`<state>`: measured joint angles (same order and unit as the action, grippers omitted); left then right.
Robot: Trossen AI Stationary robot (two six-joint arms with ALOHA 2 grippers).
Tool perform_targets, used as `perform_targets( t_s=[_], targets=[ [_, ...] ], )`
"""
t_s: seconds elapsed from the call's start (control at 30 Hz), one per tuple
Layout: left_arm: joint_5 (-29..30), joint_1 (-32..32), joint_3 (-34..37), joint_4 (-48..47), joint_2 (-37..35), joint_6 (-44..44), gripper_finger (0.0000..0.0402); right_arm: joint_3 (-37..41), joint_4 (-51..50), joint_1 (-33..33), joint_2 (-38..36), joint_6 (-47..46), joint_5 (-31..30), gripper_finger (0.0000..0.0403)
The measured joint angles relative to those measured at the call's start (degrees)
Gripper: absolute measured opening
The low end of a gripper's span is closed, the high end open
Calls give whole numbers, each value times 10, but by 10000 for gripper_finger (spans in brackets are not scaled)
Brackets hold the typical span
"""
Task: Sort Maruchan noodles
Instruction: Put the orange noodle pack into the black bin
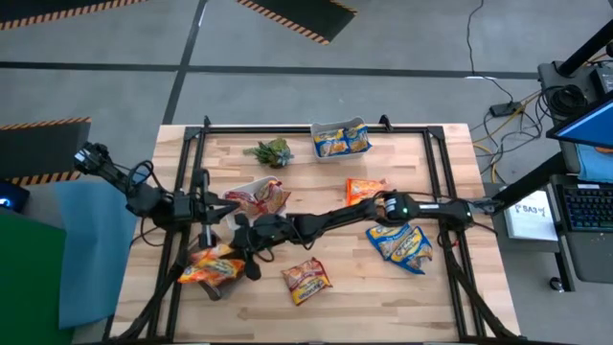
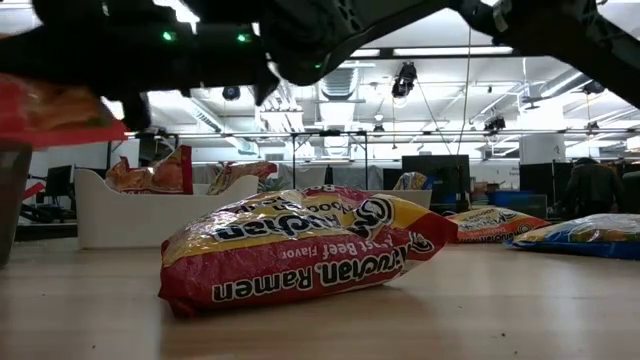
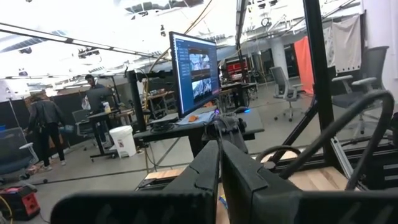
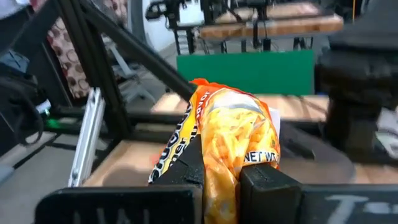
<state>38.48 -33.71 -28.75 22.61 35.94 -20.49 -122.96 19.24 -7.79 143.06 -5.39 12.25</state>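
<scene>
The left gripper (image 1: pixel 213 207) sat near the desk's left edge, jaws together and empty. Just beside it, toward the front-left corner, the right gripper (image 1: pixel 237 251) pinched an orange noodle packet (image 4: pixel 233 146), which stood upright between its jaws.

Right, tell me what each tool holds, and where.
Right tool: shut on an orange noodle packet, pinched at its edge. Left tool: shut, holding nothing.

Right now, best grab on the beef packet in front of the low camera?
Probably from above, jaws across a crimped short end of the beef packet: it lies flat, puffed mid-body, clear of the others. Right gripper is shut on an orange packet.
</scene>
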Motion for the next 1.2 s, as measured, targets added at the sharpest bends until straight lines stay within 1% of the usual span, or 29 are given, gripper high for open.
perform_targets(
  t_s=[0.1, 0.23, 0.37, 0.5, 0.63, 1.0, 1.1, 1.2],
  targets=[
    [0, 0, 0, -2, 0, 0, 0, -40, 1, 0, 22, 2, 1, 21],
    [0, 0, 0, -5, 0, 0, 0, -71, -24, 0, 42, -6, 0, 32],
    [0, 0, 0, -5, 0, 0, 0, -80, -28, -1, 46, -5, 1, 41],
    [0, 0, 0, -4, 0, 0, 0, -80, -35, -5, 46, 19, 10, 54],
    [0, 0, 0, -3, 0, 0, 0, -80, -46, -6, 46, 17, 20, 81],
    [0, 0, -2, -4, 3, 2, 0, -80, -80, 2, 37, 23, 18, 179],
    [0, 0, -3, -4, 4, 5, 0, -80, -91, 9, 29, 24, 13, 196],
    [0, 0, -3, -6, 4, 10, 0, -80, -111, 17, 19, 24, 12, 204]
  ],
)
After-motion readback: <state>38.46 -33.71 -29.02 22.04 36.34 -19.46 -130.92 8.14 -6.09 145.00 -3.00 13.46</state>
